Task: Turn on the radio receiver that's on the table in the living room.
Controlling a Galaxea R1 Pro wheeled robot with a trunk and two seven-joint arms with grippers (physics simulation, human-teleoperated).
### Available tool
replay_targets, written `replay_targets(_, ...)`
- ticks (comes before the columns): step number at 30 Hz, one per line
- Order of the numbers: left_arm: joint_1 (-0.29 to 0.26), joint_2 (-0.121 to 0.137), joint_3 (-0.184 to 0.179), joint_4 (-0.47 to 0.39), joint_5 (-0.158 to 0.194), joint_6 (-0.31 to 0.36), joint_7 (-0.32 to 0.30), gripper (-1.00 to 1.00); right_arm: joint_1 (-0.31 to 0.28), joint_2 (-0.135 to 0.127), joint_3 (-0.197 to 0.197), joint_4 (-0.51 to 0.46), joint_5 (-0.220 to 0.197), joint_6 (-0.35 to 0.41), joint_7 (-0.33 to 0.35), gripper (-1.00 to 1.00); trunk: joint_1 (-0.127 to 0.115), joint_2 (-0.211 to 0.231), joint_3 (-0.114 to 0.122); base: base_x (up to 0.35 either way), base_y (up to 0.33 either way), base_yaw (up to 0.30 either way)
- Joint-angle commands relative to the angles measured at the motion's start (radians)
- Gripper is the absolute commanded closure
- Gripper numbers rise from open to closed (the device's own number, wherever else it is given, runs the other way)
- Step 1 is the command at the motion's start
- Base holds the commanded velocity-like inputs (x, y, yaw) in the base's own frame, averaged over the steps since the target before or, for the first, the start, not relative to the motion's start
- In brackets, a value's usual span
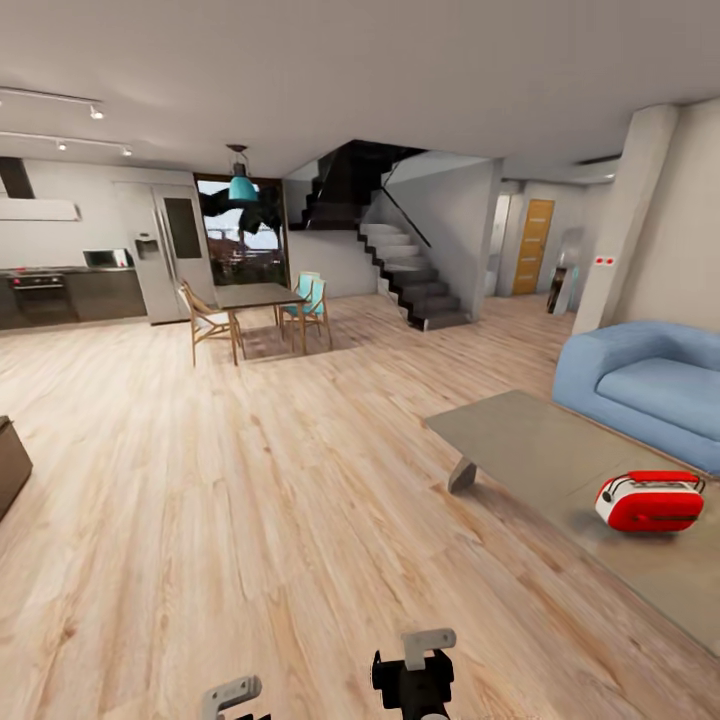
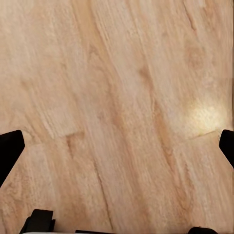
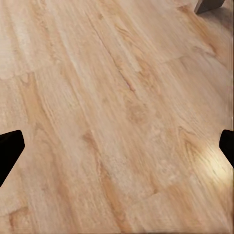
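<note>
The red radio receiver with its white trim stands on the grey low table at the right of the head view, a good way ahead and right of my arms. My left gripper hangs over bare wood floor, its dark fingertips spread to the picture's edges, open and empty. My right gripper is also open and empty over the floor, with a grey table leg at the corner of its view. Both wrists show at the bottom edge of the head view.
A blue sofa stands behind the table, beside a white column. Far ahead are a dining table with chairs, a kitchen and stairs. A dark box sits at the left edge. Wide plank floor lies between.
</note>
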Motion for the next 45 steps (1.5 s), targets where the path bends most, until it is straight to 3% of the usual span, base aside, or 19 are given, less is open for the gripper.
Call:
replay_targets(1, 0.0, 0.0, 0.0, -0.001, 0.0, 0.0, 0.0, -1.0, 0.0, 0.0, 0.0, 0.0, 0.0, 0.0, 0.0, -1.0, 0.0, 0.0, 0.0, 0.0, 0.0, -0.3)
replay_targets(45, 0.0, 0.002, 0.0, -0.002, 0.0, 0.0, 0.001, -1.0, 0.0, 0.0, 0.0, 0.0, 0.0, 0.0, 0.0, -1.0, 0.0, 0.0, 0.0, 0.0, 0.0, -0.3)
